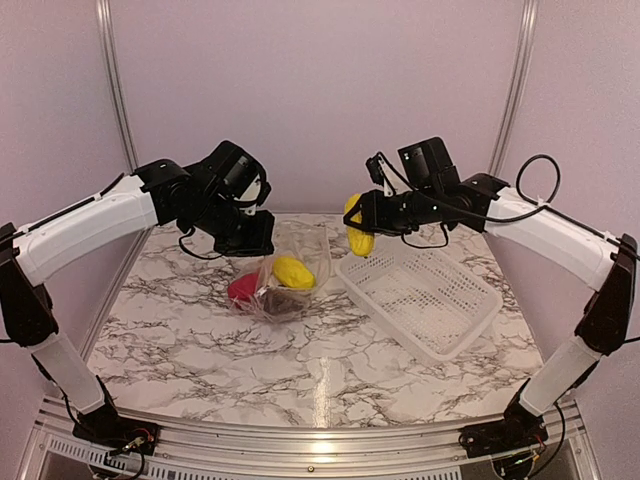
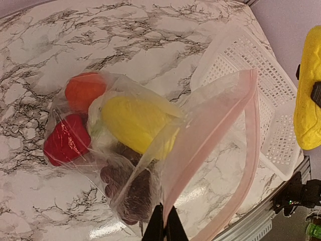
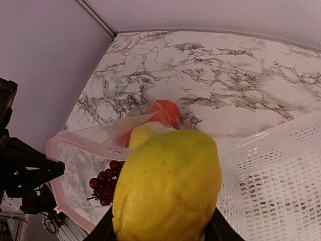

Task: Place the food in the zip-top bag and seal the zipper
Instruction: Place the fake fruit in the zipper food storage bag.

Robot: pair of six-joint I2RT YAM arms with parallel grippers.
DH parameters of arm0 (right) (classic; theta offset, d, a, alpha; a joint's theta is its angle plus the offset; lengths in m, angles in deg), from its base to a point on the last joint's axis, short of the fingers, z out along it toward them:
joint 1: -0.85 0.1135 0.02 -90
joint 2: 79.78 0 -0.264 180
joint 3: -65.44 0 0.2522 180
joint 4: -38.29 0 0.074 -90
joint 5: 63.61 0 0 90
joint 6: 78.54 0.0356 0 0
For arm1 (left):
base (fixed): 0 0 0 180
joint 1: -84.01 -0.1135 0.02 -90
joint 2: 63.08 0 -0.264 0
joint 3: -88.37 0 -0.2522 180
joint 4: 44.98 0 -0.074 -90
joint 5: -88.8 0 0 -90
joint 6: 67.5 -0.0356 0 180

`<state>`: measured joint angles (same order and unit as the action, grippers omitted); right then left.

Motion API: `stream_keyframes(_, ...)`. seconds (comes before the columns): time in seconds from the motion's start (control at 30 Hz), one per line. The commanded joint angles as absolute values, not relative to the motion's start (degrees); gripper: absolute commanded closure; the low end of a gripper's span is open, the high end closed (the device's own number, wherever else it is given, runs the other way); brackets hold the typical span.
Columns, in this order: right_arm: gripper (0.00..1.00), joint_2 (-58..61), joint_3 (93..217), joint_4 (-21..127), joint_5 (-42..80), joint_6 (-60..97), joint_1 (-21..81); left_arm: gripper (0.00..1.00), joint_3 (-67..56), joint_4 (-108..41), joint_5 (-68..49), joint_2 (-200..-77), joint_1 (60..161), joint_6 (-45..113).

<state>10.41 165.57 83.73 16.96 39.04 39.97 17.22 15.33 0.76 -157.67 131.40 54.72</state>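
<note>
Pinches the mouth of the zip-top bag (image 2: pixel 210 130) up in the clenched left gripper (image 2: pixel 163 225), clamps a yellow piece (image 3: pixel 168 186) in the right gripper (image 1: pixel 362 218) just beside that mouth, and risks spilling it toward the basket (image 2: pixel 235 55) if the limp film sags shut

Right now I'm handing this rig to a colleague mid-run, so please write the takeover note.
Left end effector: shut on the mouth edge of the zip-top bag, holding it open.
Right end effector: shut on a yellow piece, in the air between the bag and the white basket.
Done: orange fruit, red piece, second yellow piece and grape bunch are in the bag; I cannot make out the cauliflower.
Left: drop in the held piece, then seal the zipper, which is open.
</note>
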Motion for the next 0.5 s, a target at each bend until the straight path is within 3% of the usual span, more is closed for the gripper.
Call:
stream_keyframes(0.0, 0.62, 10.9, 167.4, 76.2, 14.1, 37.3, 42.8, 1.00, 19.0, 15.9, 0.1, -157.9, 130.5, 55.0)
stream_keyframes(0.47, 0.62, 15.6, 166.8, 65.5, 12.0, 35.4, 49.6, 1.00, 17.8, 14.0, -3.8, -156.5, 128.6, 57.1)
